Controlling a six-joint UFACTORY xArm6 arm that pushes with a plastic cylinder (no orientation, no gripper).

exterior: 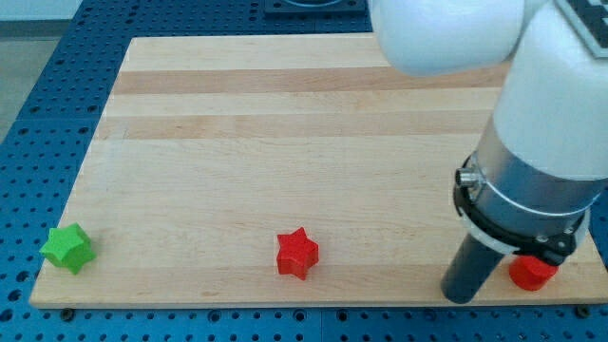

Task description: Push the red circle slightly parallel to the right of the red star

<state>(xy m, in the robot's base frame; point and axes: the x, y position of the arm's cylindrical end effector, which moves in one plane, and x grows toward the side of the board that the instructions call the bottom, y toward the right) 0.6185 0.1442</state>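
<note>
The arm reaches in from the view's top right corner and stands nearly upright over the wooden board, its dark rod angled slightly toward the view's left. My tip, a bare rod with nothing to open or pinch, rests near the board's bottom edge, just left of the red circle in the bottom right corner. The red star lies well apart along the bottom edge near its middle, and a green star sits in the bottom left corner.

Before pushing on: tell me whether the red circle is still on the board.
On the board: the red circle sits near the view's bottom right edge, beside my tip.

Bare board separates red star from red circle, only my tip between.
</note>
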